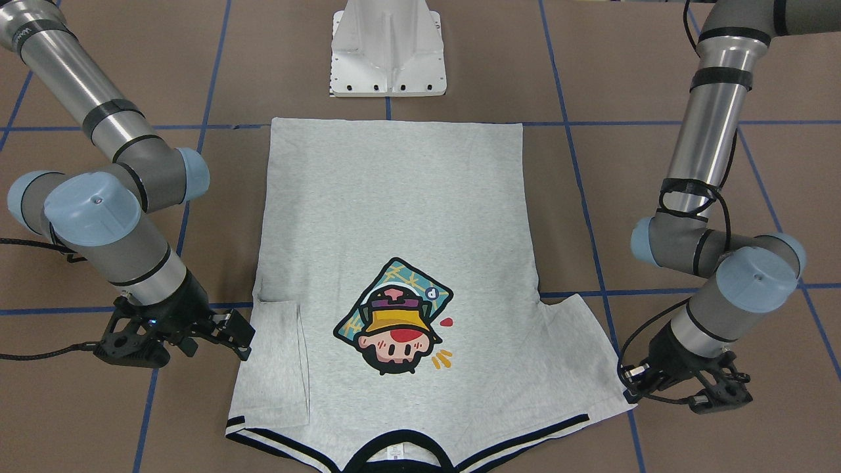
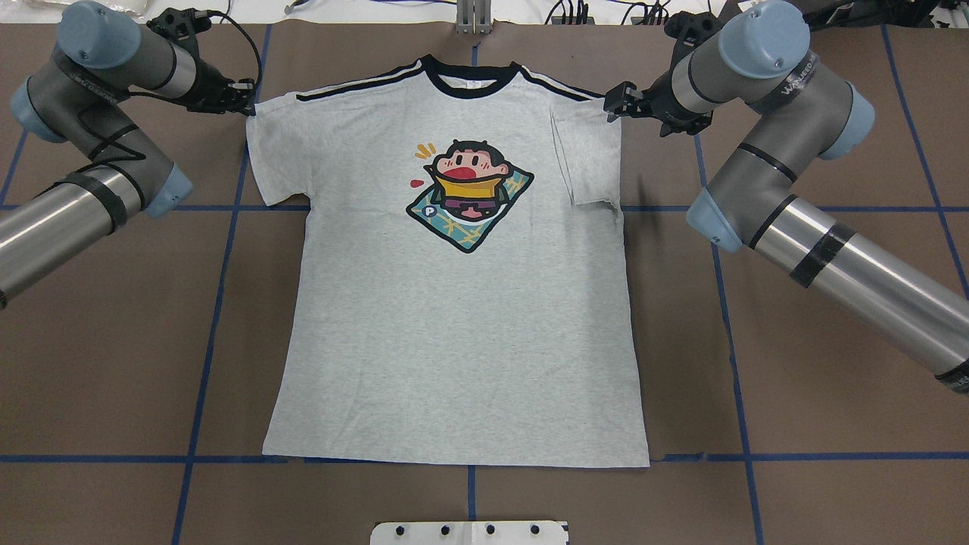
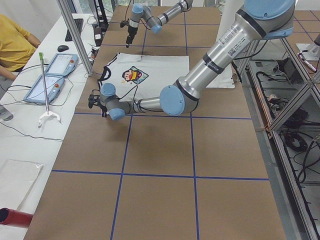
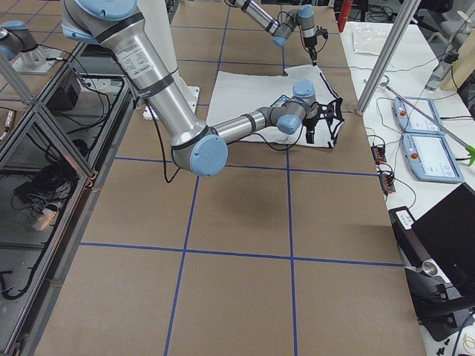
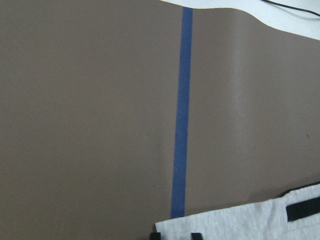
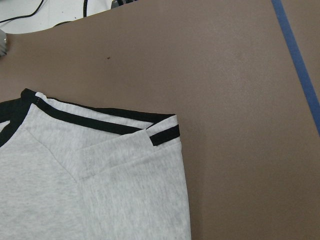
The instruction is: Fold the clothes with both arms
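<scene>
Heather-grey cartoon-print T-shirt [image 2: 454,325] lies flat, its 2 o'clock sleeve [image 2: 587,159] folded inward. At the shoulder edges sit left tool [image 2: 241,102] and right tool [image 2: 615,104]; the left is nearly closed, the right fully open.

T-shirt [image 2: 462,341] on table [image 2: 113,363] | btw L end effector [image 2: 246,102] & R end effector [image 2: 612,102]

Bright, even overhead light; soft shadows, all sharp

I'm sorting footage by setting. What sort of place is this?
Most likely a robotics lab work cell, hardly a home or laundry: the left arm and right arm stand at a table gridded with blue tape, with two teach pendants on a side bench and an aluminium post alongside.
</scene>
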